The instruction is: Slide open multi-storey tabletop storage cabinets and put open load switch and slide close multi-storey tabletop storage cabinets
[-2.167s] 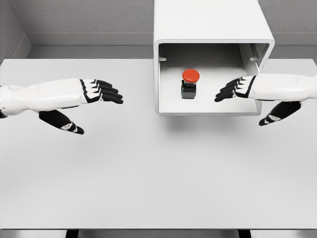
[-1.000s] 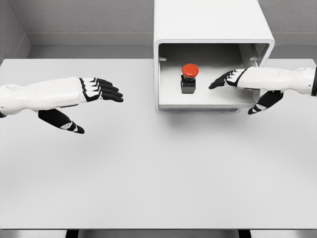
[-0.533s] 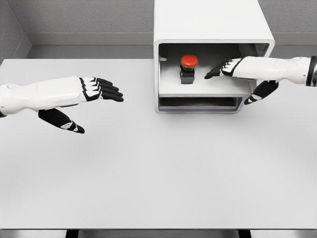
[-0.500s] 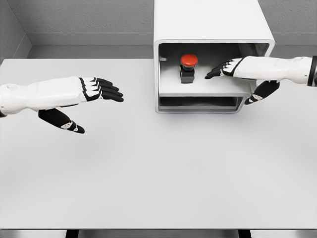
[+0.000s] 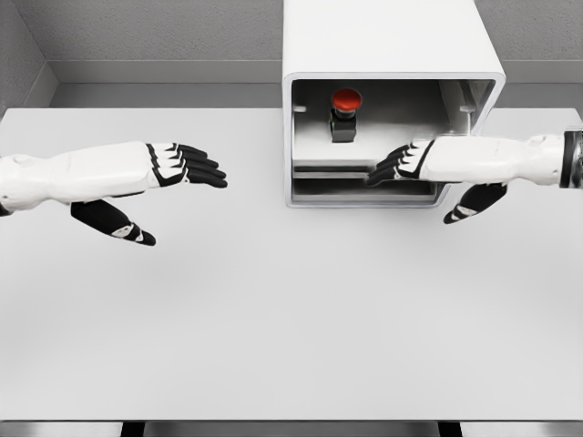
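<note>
load switch (image 5: 345, 113) sits deep inside cabinet (image 5: 392, 55), upper centre. right hand (image 5: 394, 164) at the tray's front edge, fingers loose, holding nothing. push straight and level to seat it. left hand (image 5: 187, 166) idle, fingers relaxed, left.

A white table (image 5: 273, 328) stands before what looks like grey wall (image 5: 146, 32).

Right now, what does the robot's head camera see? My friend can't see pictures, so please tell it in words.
A white cabinet stands at the back of a white table, with a red-topped switch inside on its drawer. The right hand, fingers open, reaches to the drawer's front edge. The left hand hovers open over the table, far to the left.
</note>
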